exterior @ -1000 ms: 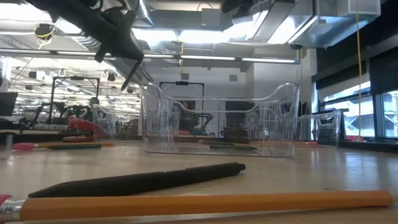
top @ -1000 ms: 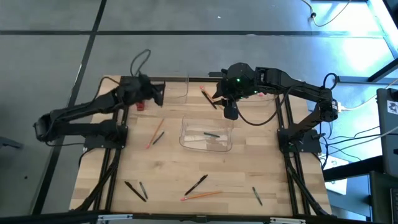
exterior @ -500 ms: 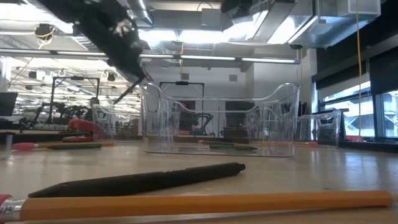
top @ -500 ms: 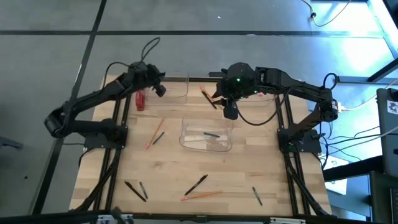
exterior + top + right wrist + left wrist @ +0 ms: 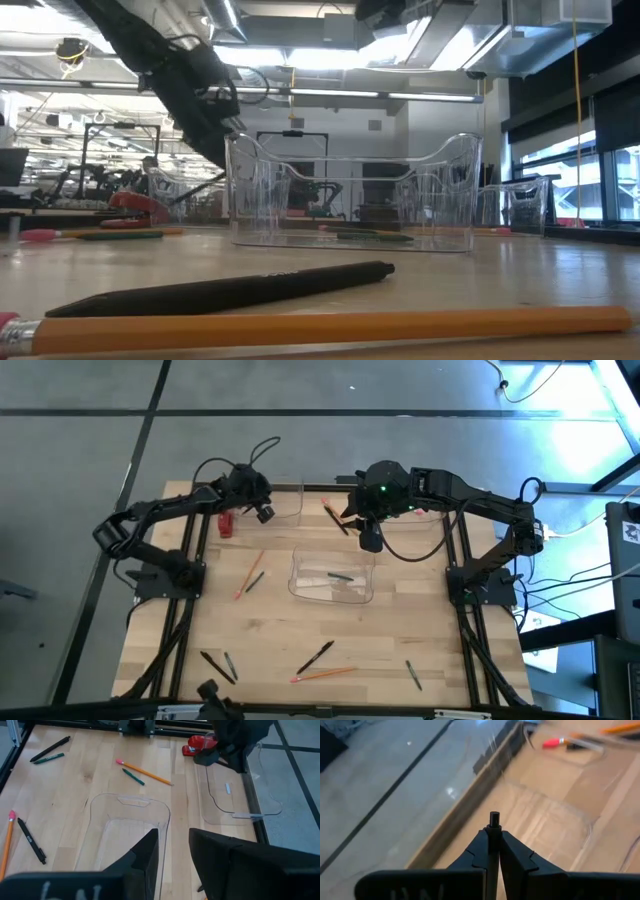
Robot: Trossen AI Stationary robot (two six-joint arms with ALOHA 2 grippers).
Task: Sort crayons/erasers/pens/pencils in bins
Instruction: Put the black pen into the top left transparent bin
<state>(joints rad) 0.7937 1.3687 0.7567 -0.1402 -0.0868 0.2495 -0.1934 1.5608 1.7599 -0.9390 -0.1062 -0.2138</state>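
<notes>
Over the far left corner of the table, the left gripper (image 5: 263, 513) hangs above a clear bin (image 5: 285, 502), its fingers (image 5: 481, 851) pinched tight on a black pen (image 5: 494, 820). The pen pokes out between the fingertips. A red thing (image 5: 225, 523) lies on the wood just left of that bin.

The right gripper (image 5: 370, 540) waits over the far edge of the middle bin (image 5: 332, 575), with its jaws a little apart and nothing in them. The middle bin holds a green crayon (image 5: 341, 576) and sits in the centre of the table. A third bin (image 5: 425, 523) is mostly hidden under the right arm at the far right.

Left of the middle bin, an orange pencil (image 5: 248, 574) lies beside another dark stick (image 5: 254, 582). Far of the middle bin lies another pencil (image 5: 332, 513). Near the front edge, a black pen (image 5: 316, 656) lies just above a long pencil (image 5: 322, 675). More dark sticks (image 5: 218, 665) lie at the near left, and one crayon (image 5: 413, 676) lies at the near right.
</notes>
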